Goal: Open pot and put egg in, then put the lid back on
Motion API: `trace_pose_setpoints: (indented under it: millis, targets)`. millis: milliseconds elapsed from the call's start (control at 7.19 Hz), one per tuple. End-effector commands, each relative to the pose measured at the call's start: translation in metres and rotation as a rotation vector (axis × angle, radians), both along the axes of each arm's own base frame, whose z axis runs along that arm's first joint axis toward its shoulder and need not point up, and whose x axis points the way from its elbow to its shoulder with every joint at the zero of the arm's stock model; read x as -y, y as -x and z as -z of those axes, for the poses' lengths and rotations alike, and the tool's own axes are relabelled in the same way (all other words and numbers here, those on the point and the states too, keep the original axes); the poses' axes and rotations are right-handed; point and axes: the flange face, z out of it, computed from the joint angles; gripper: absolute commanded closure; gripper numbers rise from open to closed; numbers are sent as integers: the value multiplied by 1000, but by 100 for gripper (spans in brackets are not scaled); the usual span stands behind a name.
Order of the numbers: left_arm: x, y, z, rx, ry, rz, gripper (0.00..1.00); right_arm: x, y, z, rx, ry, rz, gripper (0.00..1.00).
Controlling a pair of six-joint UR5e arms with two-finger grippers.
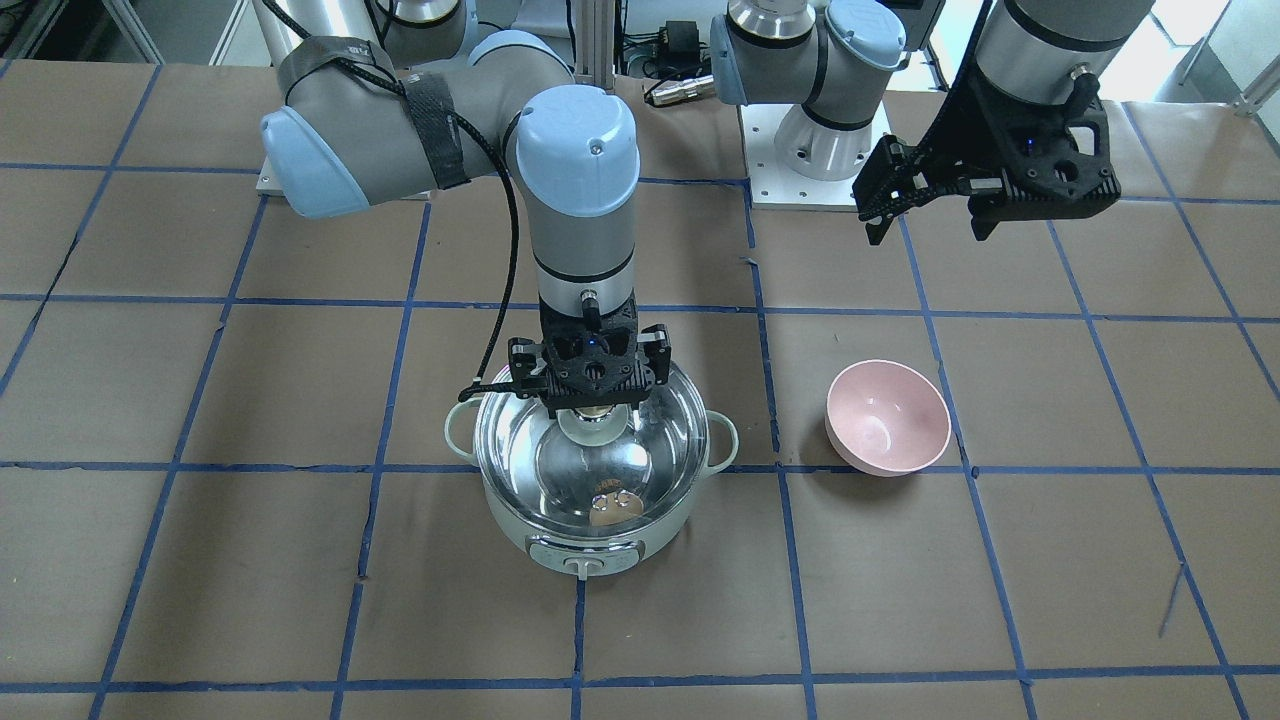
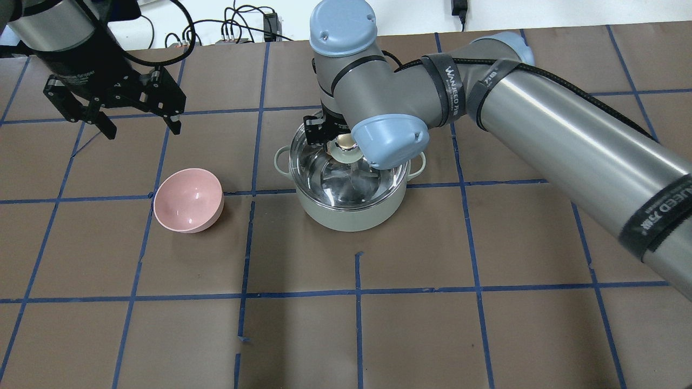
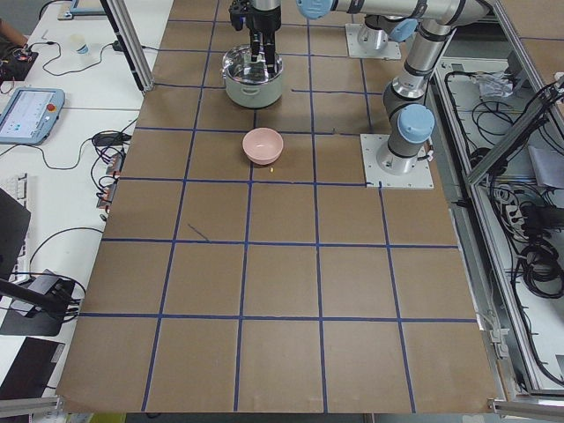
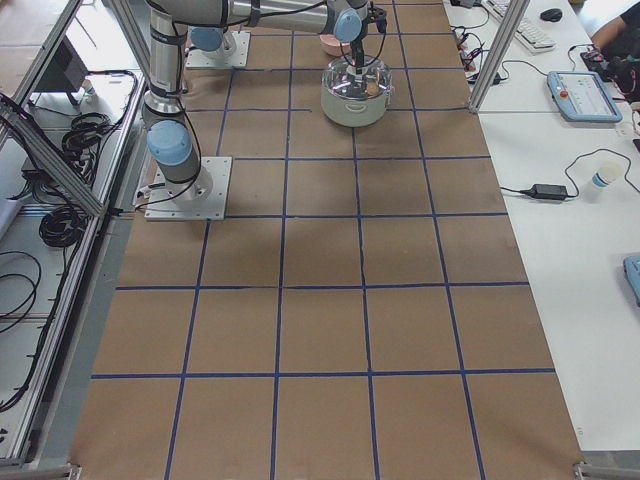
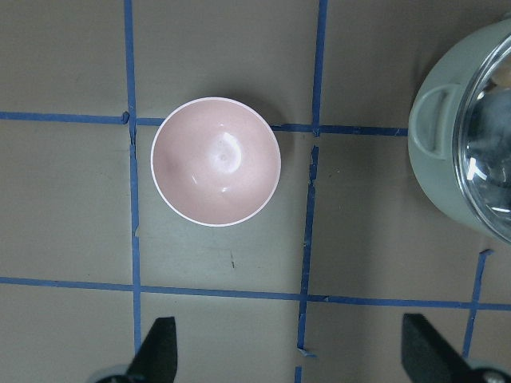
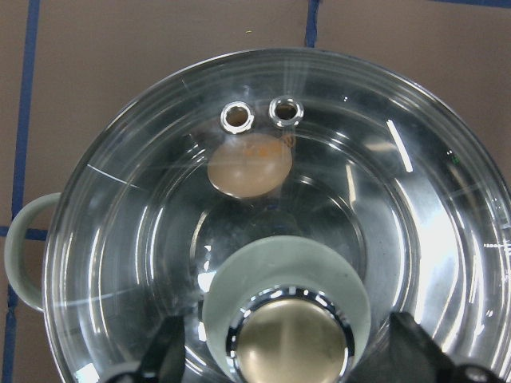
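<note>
The mint-green pot [image 1: 585, 545] stands mid-table, and also shows in the overhead view [image 2: 351, 213]. The clear glass lid [image 6: 399, 199] sits on it [image 1: 545, 455]. The brown egg [image 6: 249, 166] lies inside on the steel bottom, seen through the glass below the two vent holes, and also shows in the front view [image 1: 606, 513]. My right gripper [image 6: 287, 355] is open, with its fingers on either side of the lid's beige-gold knob [image 6: 291, 345] and apart from it. My left gripper [image 1: 928, 232] is open and empty, high above the table [image 2: 144, 131].
An empty pink bowl [image 1: 888, 415] sits on the brown paper beside the pot, on my left [image 2: 188, 200]; it lies below my left wrist camera [image 5: 215, 161]. Blue tape lines grid the table. The arm bases stand at the table's far edge in the front view.
</note>
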Motion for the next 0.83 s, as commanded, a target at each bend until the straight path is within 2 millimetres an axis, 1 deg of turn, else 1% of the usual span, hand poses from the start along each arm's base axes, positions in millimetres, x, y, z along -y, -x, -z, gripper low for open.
trace_pose_setpoints:
  millis: [0, 139, 278, 417, 556, 695]
  targets:
    - [0, 0, 0, 0, 1, 0, 0, 18, 7, -21, 15, 44, 16, 0]
    - [0, 0, 0, 0, 1, 0, 0, 30, 19, -26, 19, 57, 37, 0]
    - [0, 0, 0, 0, -1, 0, 0, 37, 27, -20, 15, 57, 41, 0]
    - [0, 0, 0, 0, 1, 0, 0, 44, 24, -7, 9, 43, 41, 0]
    - [0, 0, 0, 0, -1, 0, 0, 46, 26, -7, 12, 40, 41, 0]
    - [0, 0, 0, 0, 1, 0, 0, 49, 32, -17, 22, 50, 50, 0]
